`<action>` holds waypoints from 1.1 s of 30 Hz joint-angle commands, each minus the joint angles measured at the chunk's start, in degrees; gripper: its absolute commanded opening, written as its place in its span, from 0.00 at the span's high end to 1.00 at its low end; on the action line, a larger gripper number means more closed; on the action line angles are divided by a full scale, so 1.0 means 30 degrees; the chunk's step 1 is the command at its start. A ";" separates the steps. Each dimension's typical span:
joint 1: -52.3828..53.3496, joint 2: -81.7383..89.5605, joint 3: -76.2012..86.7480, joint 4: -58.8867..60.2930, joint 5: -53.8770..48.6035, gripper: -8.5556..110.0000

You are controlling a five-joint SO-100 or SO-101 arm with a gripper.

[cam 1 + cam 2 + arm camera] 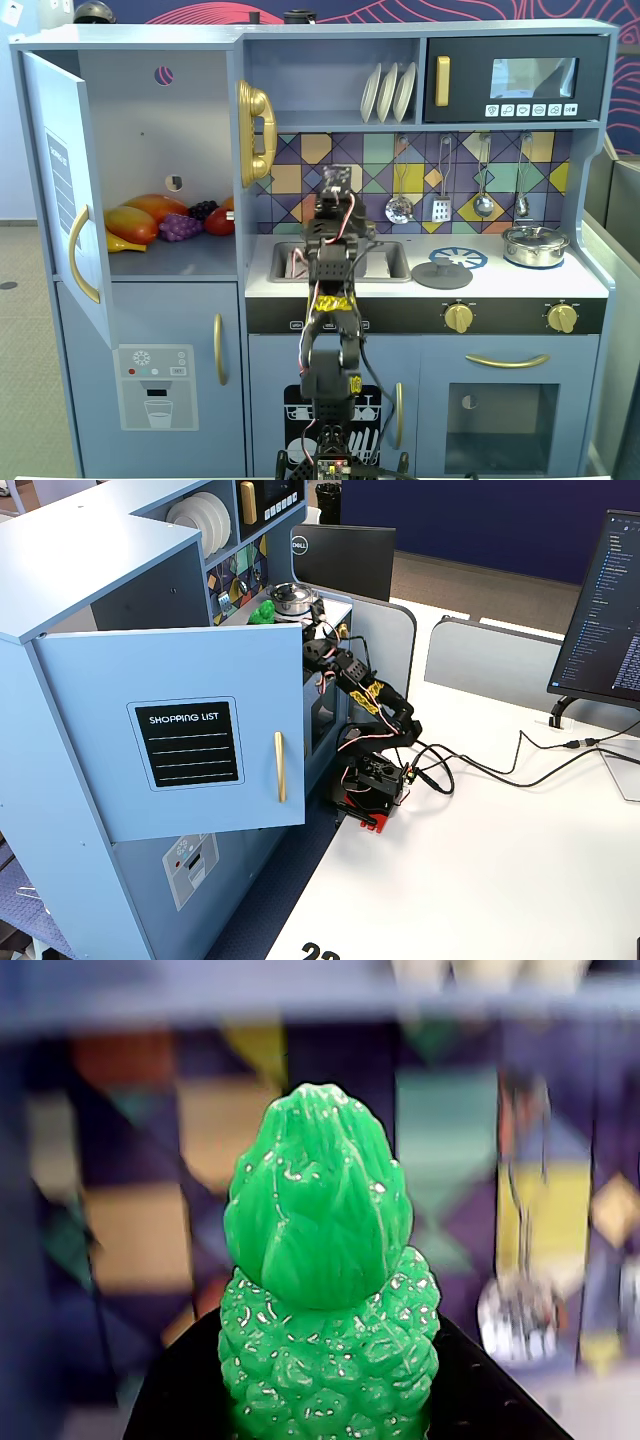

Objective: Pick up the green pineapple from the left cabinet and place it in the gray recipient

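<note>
The green pineapple (325, 1300) fills the middle of the wrist view, upright, with black jaws pressed against both sides of its bumpy base. My gripper (330, 1395) is shut on it. In a fixed view the gripper (335, 185) is raised over the sink, in front of the tiled backsplash, and hides the fruit. From the side, the pineapple (263, 611) shows as a green spot above the counter. The left cabinet (150, 130) stands open to the left of the arm, and other fruit lies on its shelf. The gray recipient, the sink basin, shows under the gripper in the fixed view.
The cabinet door (55, 180) swings out to the left and blocks much of the side view as a door (170, 730). Purple grapes (180, 227) and orange fruit (135, 222) lie in the cabinet. A flat gray lid (441, 275) and a shiny lidded pot (535, 245) sit on the counter.
</note>
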State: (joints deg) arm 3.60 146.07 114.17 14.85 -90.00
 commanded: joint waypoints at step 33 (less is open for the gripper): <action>-0.0059 -0.4189 -0.5186 0.2695 0.0293 0.74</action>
State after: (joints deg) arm 2.90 128.76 101.87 22.24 -89.47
